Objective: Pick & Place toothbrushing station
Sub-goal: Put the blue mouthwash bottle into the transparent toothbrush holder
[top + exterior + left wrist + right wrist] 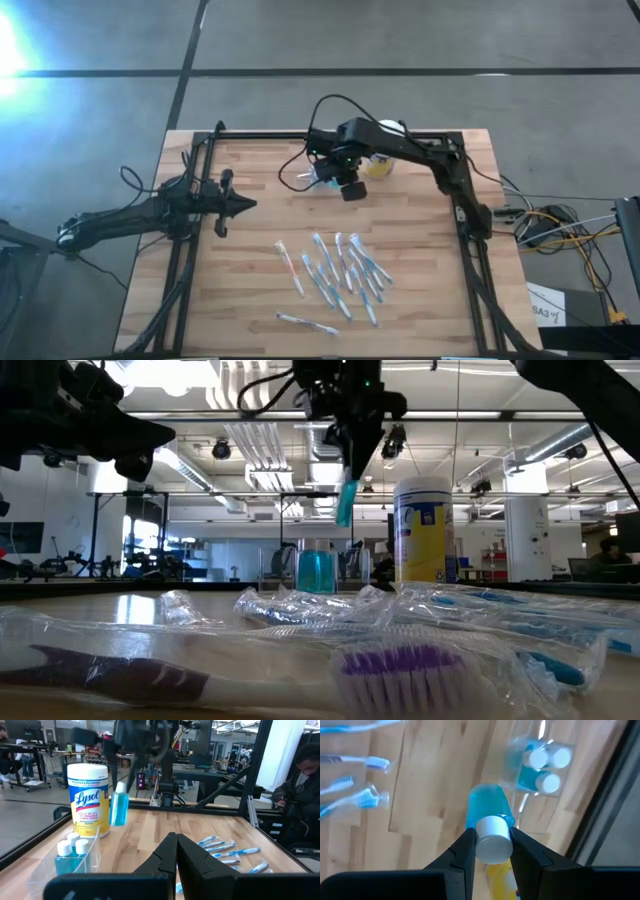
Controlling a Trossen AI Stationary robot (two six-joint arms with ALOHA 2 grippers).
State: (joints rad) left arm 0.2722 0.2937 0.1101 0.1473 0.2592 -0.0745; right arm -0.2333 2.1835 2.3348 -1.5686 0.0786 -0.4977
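My right gripper (332,172) is shut on a small blue bottle (487,807) with a white cap, in the air at the table's far middle. The bottle also shows in the low view (345,500) and the left wrist view (119,807). The see-through holder (520,750) stands on the table just beside it, with three blue white-capped bottles (542,767) upright in it. The holder also shows in the left wrist view (47,870). My left gripper (245,205) is shut and empty at the table's left, above the wood. My right gripper pinches the bottle's white cap (493,840) between its two fingers (465,851), coming from above and pointing down. The bottle hangs below the fingers, slightly tilted, lifted clear of the table and the holder.
A white-lidded canister with a yellow label (382,160) stands on the table to the right of the holder (89,795). Several wrapped toothbrushes (340,270) lie across the table's near middle. A black frame (470,200) runs along the table's edges. A person (300,780) sits beyond the table.
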